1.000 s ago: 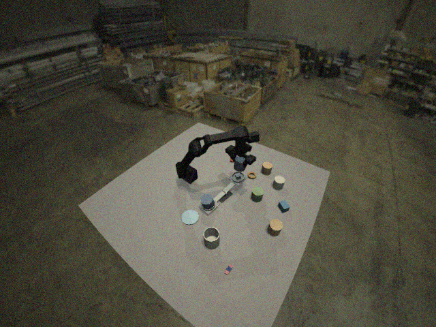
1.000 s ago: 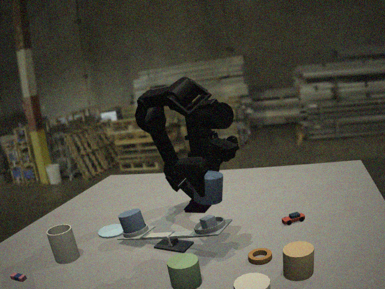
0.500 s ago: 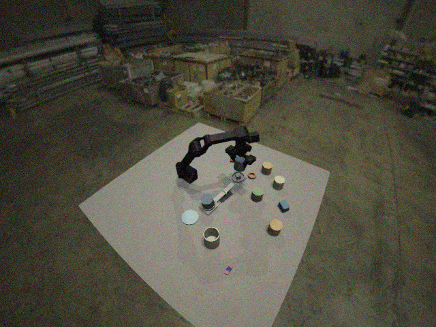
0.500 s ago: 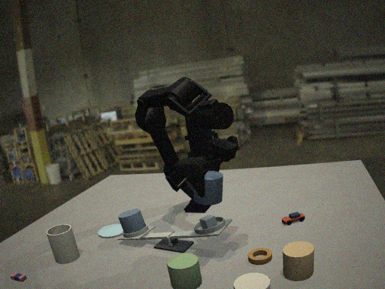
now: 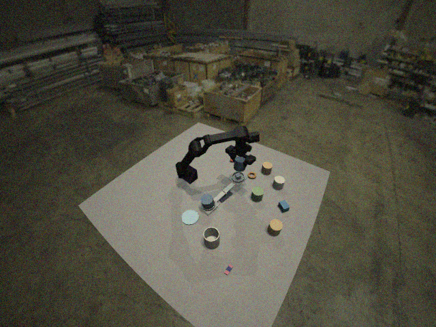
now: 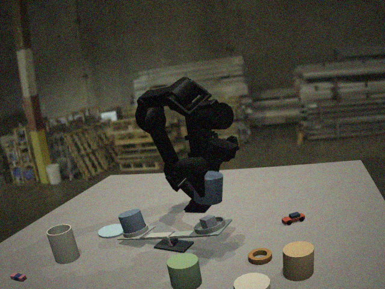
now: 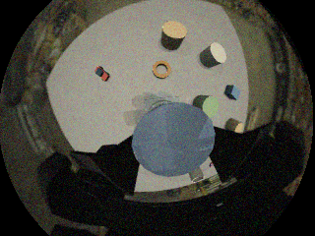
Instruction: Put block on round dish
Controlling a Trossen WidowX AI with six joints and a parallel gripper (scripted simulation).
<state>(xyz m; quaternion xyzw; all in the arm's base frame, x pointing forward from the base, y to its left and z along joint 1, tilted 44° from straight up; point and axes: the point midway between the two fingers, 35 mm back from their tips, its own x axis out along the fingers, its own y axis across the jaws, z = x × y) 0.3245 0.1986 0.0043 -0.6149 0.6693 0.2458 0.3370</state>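
Matte black arm (image 5: 220,137) (image 6: 161,136), chunky angular links, rounded joint housings.

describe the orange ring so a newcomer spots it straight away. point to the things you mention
On the pale mat, look beside the tan cylinder (image 5: 266,168) (image 6: 298,261) (image 7: 172,36). The small orange ring (image 5: 248,175) (image 6: 260,261) (image 7: 155,69) lies flat there; unlike the solid cylinders nearby, it is low with an open middle.
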